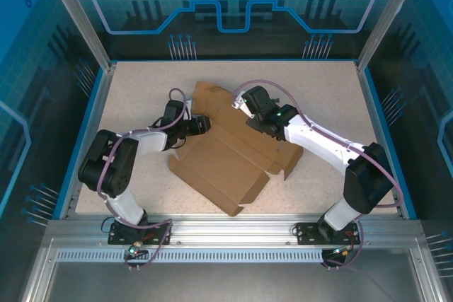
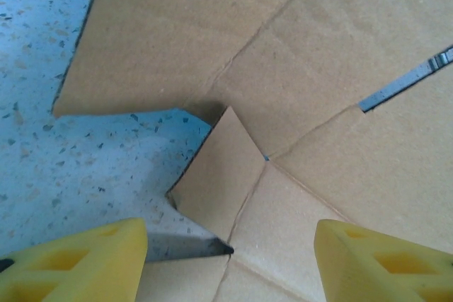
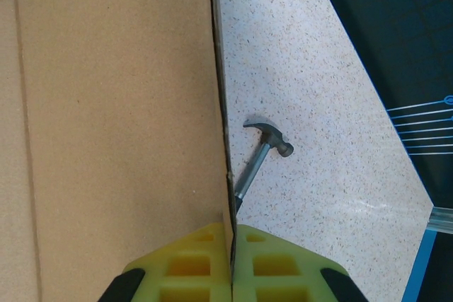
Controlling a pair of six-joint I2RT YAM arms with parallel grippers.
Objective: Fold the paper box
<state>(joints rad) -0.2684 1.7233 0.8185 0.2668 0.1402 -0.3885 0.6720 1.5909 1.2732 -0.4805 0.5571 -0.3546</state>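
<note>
- Paper box (image 1: 226, 164): brown cardboard, partly folded, found at the middle of the table (image 1: 141, 83) and skewed to its edges. Creases and cut flaps are seen across the sheet.
- Left gripper (image 1: 204, 125): placed at the left edge of the box, above the cardboard. In the left wrist view its yellow fingers (image 2: 85, 259) are held well apart, and nothing is clamped between them. Just ahead of them a small pointed flap (image 2: 216, 175) is seen bent along its crease, where cardboard meets bare table. A narrow slot (image 2: 403, 83) is noted in the sheet to the right.
- Right gripper (image 1: 237, 106): placed at the far side of the box. In the right wrist view its fingers are pressed together, and the edge of a cardboard panel (image 3: 113, 104) is pinched between them. How steeply that panel is raised cannot be told.
- Hammer (image 3: 263, 150): small, lying on the table just beside the pinched edge. The lower end of its handle is hidden behind the cardboard.
</note>
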